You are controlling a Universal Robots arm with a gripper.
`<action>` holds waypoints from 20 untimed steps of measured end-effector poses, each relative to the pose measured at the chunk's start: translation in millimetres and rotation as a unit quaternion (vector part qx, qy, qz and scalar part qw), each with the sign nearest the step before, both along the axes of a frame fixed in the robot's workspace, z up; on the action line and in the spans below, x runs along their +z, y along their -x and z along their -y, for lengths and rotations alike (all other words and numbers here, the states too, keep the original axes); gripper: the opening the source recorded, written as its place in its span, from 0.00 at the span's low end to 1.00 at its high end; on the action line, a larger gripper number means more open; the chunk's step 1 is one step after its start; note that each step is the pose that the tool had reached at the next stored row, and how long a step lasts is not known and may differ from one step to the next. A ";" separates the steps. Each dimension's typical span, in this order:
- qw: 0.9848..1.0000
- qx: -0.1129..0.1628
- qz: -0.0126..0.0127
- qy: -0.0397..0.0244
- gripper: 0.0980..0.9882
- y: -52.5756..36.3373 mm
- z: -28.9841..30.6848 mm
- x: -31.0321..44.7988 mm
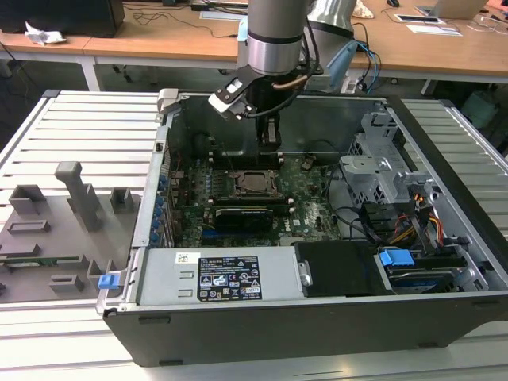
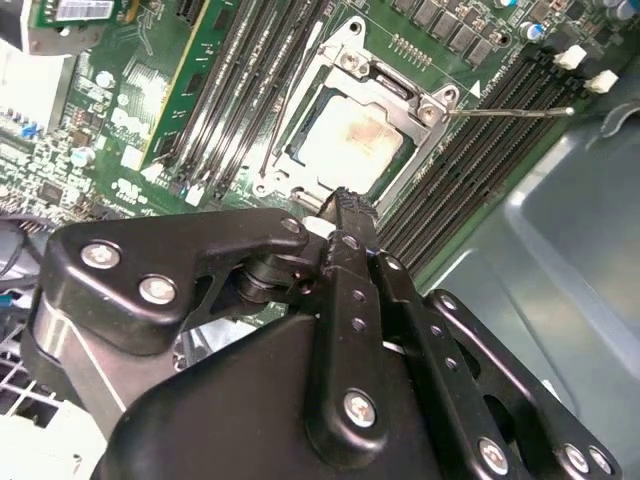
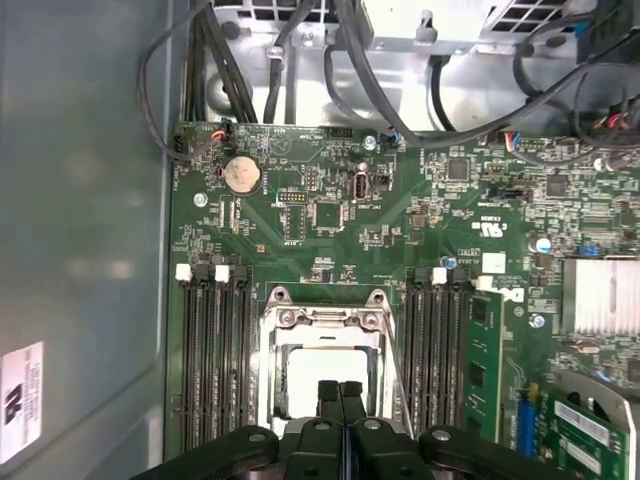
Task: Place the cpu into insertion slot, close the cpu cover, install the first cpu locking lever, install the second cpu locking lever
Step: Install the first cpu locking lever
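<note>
**First wrist view: gripper (image 3: 340, 392) clenched over the cpu (image 3: 300, 372)**

Your gripper's two fingers were pressed together with nothing between them. Their tips hung at the cpu's edge, and you could not tell whether they touched it. The cpu lay flat in the slot (image 2: 297, 152), and the cover (image 3: 322, 318) lay down around it. In the second wrist view, a thin lever (image 2: 510, 112) stuck out sideways across the memory slots (image 2: 470, 150). The green board (image 3: 330, 240) sat inside the open case (image 1: 317, 325).

Wooden desks (image 1: 159, 40) behind, grey slatted worktable (image 1: 87, 119), white papers (image 1: 432, 29)
</note>
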State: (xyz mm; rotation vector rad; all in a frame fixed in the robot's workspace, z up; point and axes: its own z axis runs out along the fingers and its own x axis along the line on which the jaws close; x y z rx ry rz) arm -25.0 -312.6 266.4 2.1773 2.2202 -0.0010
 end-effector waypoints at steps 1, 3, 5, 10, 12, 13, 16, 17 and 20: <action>1.000 0.000 0.000 0.000 0.01 0.0 0.0 1.7; 1.000 0.006 0.000 0.000 0.01 0.0 0.0 1.7; 1.000 0.024 0.000 0.000 0.01 0.0 0.0 1.8; 0.996 0.089 0.000 0.000 0.01 0.0 0.0 1.8; 0.993 0.122 0.000 0.000 0.01 0.0 0.0 1.7; 0.992 0.128 0.000 0.000 0.01 0.0 0.0 1.7; 0.991 0.137 0.000 0.000 0.01 0.1 0.0 1.7; 0.990 0.139 0.000 0.000 0.01 0.1 0.0 1.7; 0.987 0.162 0.000 0.000 0.01 0.1 0.0 1.7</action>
